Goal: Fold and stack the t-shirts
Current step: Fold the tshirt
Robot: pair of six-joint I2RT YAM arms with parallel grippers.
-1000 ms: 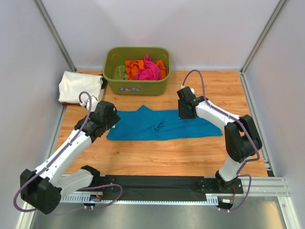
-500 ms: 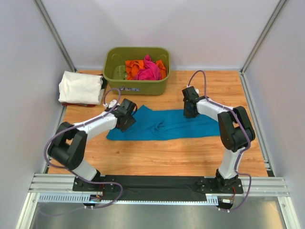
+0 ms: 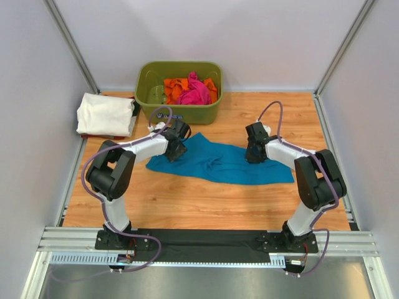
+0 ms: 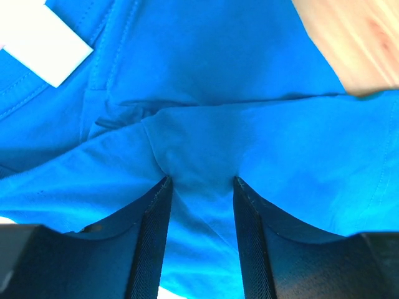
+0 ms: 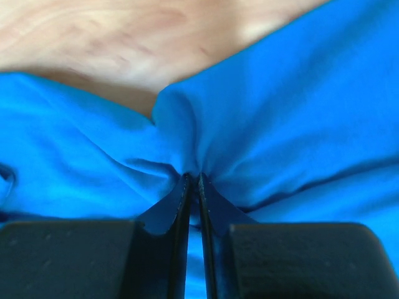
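The teal shirt (image 3: 218,163) lies on the table (image 3: 187,205), long axis left to right, with an arm at each end of its far edge: right gripper (image 5: 192,177) pinched shut on a fold, left gripper (image 4: 201,182) straddling a ridge, jaws apart, seemingly not biting.

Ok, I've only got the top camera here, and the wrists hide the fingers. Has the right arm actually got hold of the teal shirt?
Observer: Yes. On the right wrist camera the right fingers are pressed together on a pinched-up ridge of the teal t-shirt.
Operator: And the left one?
Observer: The left fingers stand apart on the shirt, with a bulge of cloth between them that is not clamped.
Operator: Which part of the shirt is that?
Observer: Possibly near the collar: a white label shows at the far left of that view, beside a stitched seam.
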